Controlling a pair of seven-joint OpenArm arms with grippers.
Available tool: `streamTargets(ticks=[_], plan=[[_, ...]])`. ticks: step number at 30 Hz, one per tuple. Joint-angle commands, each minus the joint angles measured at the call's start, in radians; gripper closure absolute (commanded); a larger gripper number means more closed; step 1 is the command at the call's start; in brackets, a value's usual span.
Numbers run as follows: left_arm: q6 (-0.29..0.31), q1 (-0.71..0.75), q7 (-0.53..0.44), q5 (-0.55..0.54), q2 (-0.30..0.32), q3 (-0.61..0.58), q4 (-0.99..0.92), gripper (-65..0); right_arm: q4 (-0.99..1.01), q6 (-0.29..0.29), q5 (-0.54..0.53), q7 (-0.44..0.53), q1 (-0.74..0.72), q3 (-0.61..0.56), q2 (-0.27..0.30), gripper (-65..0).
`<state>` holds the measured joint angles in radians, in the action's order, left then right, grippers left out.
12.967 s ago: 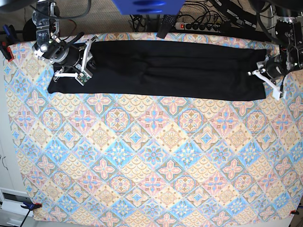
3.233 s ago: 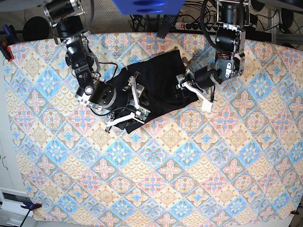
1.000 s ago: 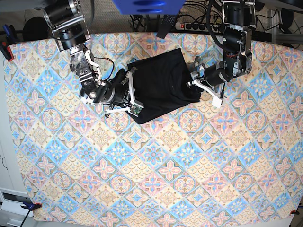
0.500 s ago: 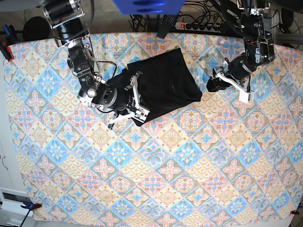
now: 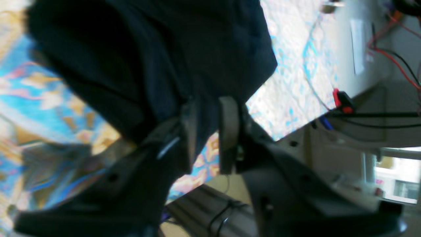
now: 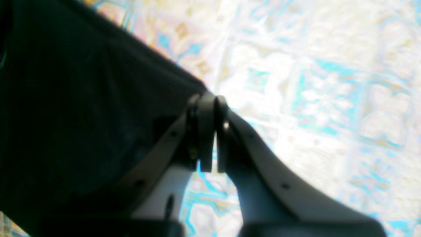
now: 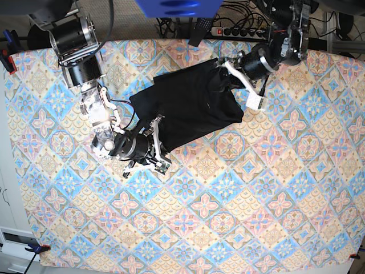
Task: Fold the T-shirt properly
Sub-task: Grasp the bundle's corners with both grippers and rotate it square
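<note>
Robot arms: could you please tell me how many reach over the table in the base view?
2. The right arm comes from the upper left, ending at the T-shirt's lower-left edge; the left arm comes from the upper right, ending at its upper-right corner.

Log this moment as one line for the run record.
garment: plain black cloth T-shirt folded compact on patterned tablecloth | left gripper: at shirt corner | right gripper: shut, at shirt edge
</note>
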<state>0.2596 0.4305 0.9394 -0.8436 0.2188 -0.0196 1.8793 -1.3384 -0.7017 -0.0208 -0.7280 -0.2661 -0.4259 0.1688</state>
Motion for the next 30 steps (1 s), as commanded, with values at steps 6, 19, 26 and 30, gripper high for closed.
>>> streamTargets(ticks=[6,19,26,30], plan=[[0.007,-0.126,-0.015,-0.016,-0.049,-0.053,-0.165,-8.3,0.116,0.004,-0.008,0.068,-0.062,0.0,0.002,-0.3],[0.005,-0.157,-0.018,0.14,-0.051,-0.151,-0.291,-8.3,0.366,0.004,-0.008,0.198,-0.15,0.002,0.002,-0.3],[0.008,-0.18,-0.02,0.197,-0.049,-0.151,-0.337,-8.3,0.273,0.004,-0.009,0.192,-0.157,0.012,0.007,-0.2],[0.008,-0.181,-0.02,0.195,-0.048,-0.151,-0.346,-8.3,0.06,0.004,-0.011,0.129,-0.072,0.101,0.007,-0.2]])
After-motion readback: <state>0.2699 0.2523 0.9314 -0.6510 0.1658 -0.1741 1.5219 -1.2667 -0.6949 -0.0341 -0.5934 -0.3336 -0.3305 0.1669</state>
